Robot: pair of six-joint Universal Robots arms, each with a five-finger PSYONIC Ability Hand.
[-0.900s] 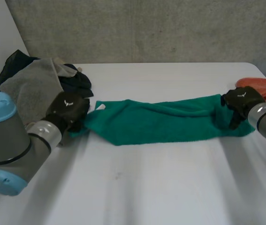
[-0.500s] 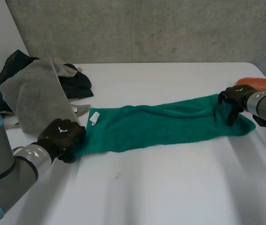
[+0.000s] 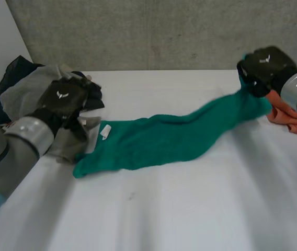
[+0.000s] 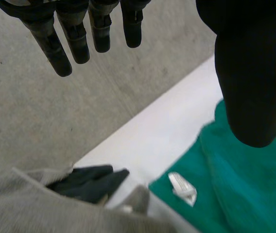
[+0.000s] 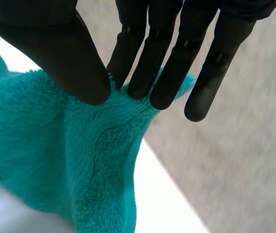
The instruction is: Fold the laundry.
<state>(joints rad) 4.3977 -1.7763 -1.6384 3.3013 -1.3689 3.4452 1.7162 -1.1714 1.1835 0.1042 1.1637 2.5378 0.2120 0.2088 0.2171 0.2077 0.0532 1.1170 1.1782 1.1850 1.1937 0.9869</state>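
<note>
Your right hand (image 3: pixel 264 66) pinches an end of the long green terry towel (image 3: pixel 159 139), seemingly lifted; rest trails across the white table (image 3: pixel 190 209). Your left hand (image 3: pixel 65 97), fingers straight, empty, hovers over crumpled grey cloth (image 3: pixel 25 91).

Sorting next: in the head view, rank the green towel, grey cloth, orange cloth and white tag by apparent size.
1. green towel
2. grey cloth, partly hidden
3. orange cloth, partly hidden
4. white tag

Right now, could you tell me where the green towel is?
In the head view the green towel stretches across the white table, from beside the grey cloth at left to the right hand, which pinches its raised end.
</note>
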